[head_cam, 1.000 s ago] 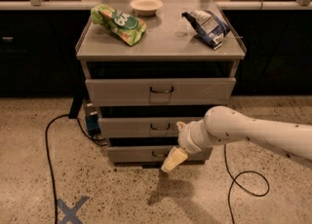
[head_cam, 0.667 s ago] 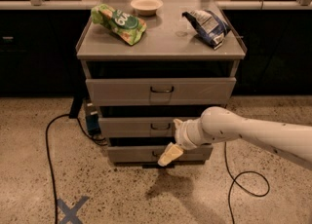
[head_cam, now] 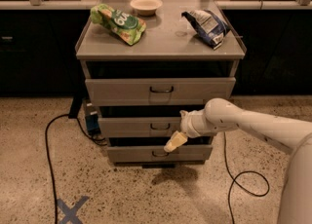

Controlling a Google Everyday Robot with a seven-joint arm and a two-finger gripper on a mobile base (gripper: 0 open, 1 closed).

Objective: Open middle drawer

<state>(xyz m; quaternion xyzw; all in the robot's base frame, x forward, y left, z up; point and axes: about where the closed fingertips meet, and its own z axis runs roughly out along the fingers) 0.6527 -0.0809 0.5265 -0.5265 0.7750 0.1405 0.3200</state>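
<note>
The middle drawer [head_cam: 131, 127] sits second down beneath the counter [head_cam: 161, 43], and its right end is hidden behind the arm [head_cam: 243, 121]. The tool [head_cam: 174, 142] hangs just right of the drawer's dark pull [head_cam: 160, 126]. The tool is apart.

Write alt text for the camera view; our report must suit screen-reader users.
A white robot arm reaches in from the right, its gripper just right of the dark pull on the middle drawer of a grey three-drawer cabinet. On top lie a green snack bag, a small bowl and a blue chip bag.
</note>
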